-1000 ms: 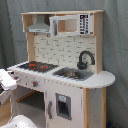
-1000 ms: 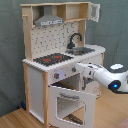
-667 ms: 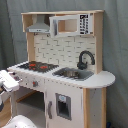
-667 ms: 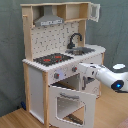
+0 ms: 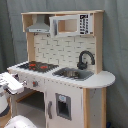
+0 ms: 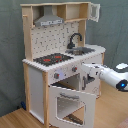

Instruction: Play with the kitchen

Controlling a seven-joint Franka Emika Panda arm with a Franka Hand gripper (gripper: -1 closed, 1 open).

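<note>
The kitchen (image 5: 70, 75) (image 6: 55, 60) is a tall white and light-wood toy with a grey hood (image 6: 49, 21), a black-and-red stovetop (image 5: 37, 65) (image 6: 52, 59), a sink (image 5: 72, 74) and a black faucet (image 5: 84, 59) (image 6: 75, 39). Its windowed oven door (image 6: 72, 104) hangs open, swung out sideways. My white arm (image 6: 111, 76) reaches in from the second exterior view's right. My gripper (image 6: 85, 70) (image 5: 20, 84) sits at the front panel, just beside the knobs (image 6: 74, 69).
A grey curtain (image 5: 115, 45) hangs behind the kitchen. The floor (image 6: 20, 117) is wood. The upper cabinet door (image 6: 94, 11) at the top right stands ajar. A closed cupboard door (image 5: 62, 106) with a small window sits under the sink.
My arm has shifted slightly toward the second exterior view's right, staying at knob height. The oven door stays open as before.
</note>
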